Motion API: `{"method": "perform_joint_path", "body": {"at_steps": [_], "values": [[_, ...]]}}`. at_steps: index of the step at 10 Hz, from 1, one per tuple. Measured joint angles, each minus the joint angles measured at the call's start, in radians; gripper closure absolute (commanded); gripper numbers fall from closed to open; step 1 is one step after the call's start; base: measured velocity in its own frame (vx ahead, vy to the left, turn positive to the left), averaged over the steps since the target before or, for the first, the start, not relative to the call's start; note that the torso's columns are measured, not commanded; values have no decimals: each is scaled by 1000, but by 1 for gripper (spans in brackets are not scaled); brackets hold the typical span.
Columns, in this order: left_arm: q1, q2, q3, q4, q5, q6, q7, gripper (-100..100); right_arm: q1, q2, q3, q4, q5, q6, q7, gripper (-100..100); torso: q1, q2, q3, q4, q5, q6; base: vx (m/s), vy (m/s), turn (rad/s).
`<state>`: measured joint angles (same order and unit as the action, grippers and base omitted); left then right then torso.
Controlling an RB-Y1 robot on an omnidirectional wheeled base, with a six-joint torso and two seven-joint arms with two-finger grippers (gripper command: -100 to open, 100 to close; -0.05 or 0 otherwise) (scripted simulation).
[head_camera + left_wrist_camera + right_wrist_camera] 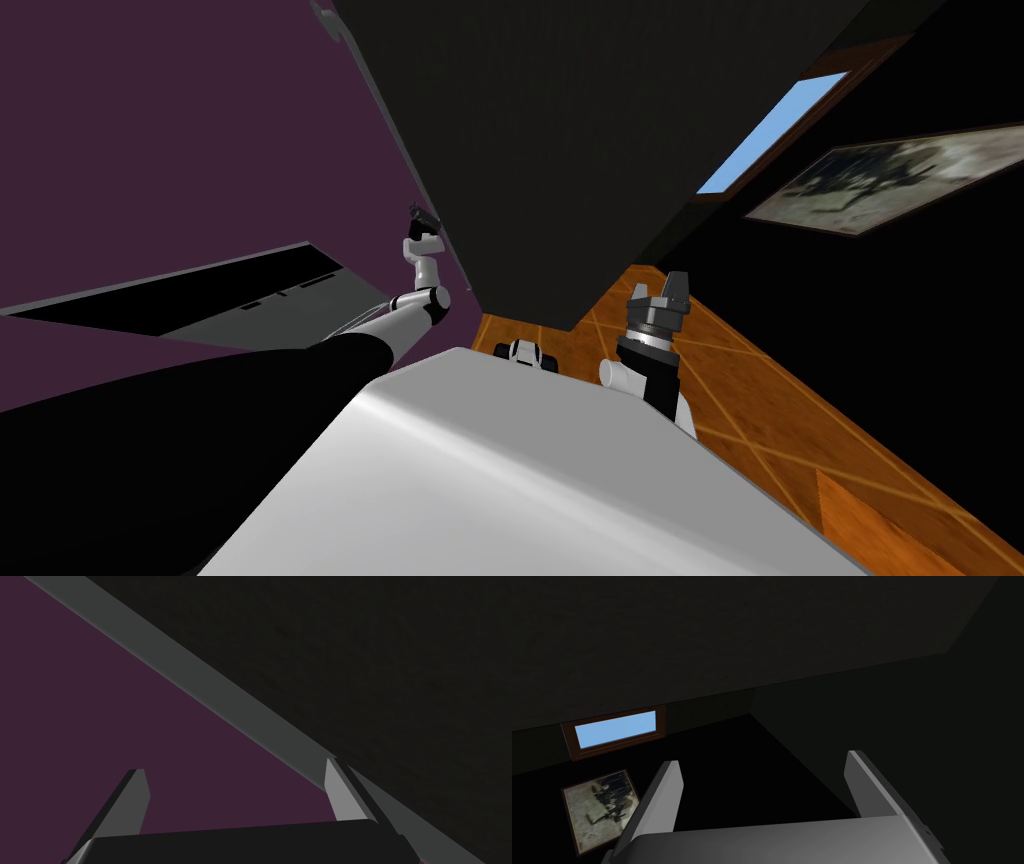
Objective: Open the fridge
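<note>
Currently the left gripper (233, 766) is wide open and holds nothing. One finger (345, 796) is at the long grey strip (200, 676) along the edge of the dark fridge (560, 130); the other is in front of the purple wall (75, 701). In the head view the fridge takes the upper middle of the frame. The right gripper (763, 757) is also open and empty. In that view it is right of centre, above the wood floor (760, 400).
</note>
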<state>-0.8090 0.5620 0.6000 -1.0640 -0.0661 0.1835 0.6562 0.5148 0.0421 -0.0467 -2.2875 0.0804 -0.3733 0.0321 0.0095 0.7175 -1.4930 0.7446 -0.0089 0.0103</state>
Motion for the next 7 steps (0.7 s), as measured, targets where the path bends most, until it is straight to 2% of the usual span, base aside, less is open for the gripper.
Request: {"method": "perform_joint_path", "body": {"at_steps": [1, 2, 3, 4, 7], "values": [[-10, 1, 2, 12, -9, 9, 0, -100, 0, 0, 0, 0, 0, 0, 0, 0, -1, -1, -1, -2, 0, 0, 37, -15, -45], [1, 0, 3, -19, -10, 39, 2, -100, 0, 0, 0, 0, 0, 0, 0, 0, -3, -2, -1, -3, 0, 2, 32, 9, 0], [-4, -2, 5, -9, -16, 41, 2, -100, 0, 0, 0, 0, 0, 0, 0, 0, -1, -4, -3, -4, 0, 3, -3, 8, -6], [1, 4, -1, -19, -7, 54, 3, -100, 0, 0, 0, 0, 0, 0, 0, 0, 0, -4, -3, -2, 0, 2, -12, -3, 10], [-23, 14, 0, 37, -14, 28, 2, -100, 0, 0, 0, 0, 0, 0, 0, 0, 1, -6, -4, -3, 0, 3, -3, -1, -16]]}}
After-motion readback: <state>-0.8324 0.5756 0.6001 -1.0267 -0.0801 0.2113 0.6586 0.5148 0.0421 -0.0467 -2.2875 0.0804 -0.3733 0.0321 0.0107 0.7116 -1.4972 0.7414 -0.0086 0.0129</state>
